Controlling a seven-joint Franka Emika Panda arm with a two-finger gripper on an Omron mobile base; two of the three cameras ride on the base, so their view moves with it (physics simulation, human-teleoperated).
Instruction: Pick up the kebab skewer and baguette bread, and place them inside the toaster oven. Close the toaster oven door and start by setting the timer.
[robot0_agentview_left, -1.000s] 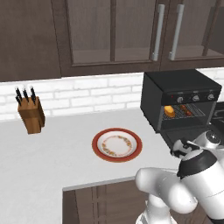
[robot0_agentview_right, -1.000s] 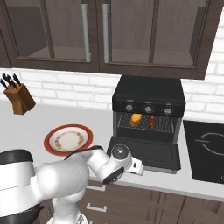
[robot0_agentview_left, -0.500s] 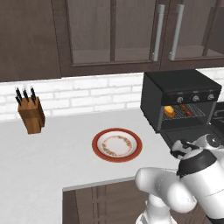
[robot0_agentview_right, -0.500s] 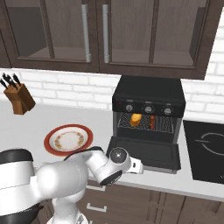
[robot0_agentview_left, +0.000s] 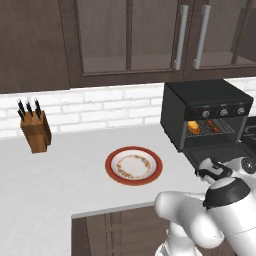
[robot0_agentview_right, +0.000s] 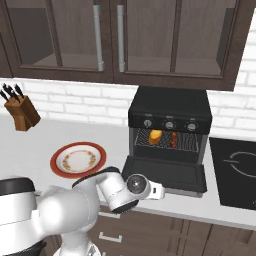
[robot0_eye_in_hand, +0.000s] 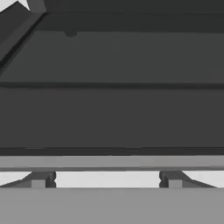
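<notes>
While the toaster oven door (robot0_agentview_right: 166, 174) lies dropped flat in front of the toaster oven (robot0_agentview_right: 170, 125), it is the item next to be handled. Rigid black panel, hinged at the oven's lower front edge; likely light to swing and stiff throughout, though the glossy face would give little purchase. Best hold: the pale bar handle (robot0_eye_in_hand: 112, 162) along its free edge, on two short brackets, either hooked from beneath or pushed upward.

Contents, on the wire rack inside the oven: baguette bread (robot0_agentview_right: 155, 136), stubby and golden, left side; kebab skewer (robot0_agentview_right: 173, 139), thin with dark red chunks, just to its right. Both appear already loaded.

Controls: row of small grey knobs (robot0_agentview_right: 169, 124) above the oven opening, untouched as far as can be judged.

Gripper (robot0_agentview_right: 159, 192): at the door's front edge, below the oven; fingers spread wide, holding nothing.

Left of the oven on the table (robot0_agentview_left: 55, 175): a red-rimmed plate (robot0_agentview_left: 133, 165), then a knife block (robot0_agentview_left: 36, 131) well apart.
</notes>
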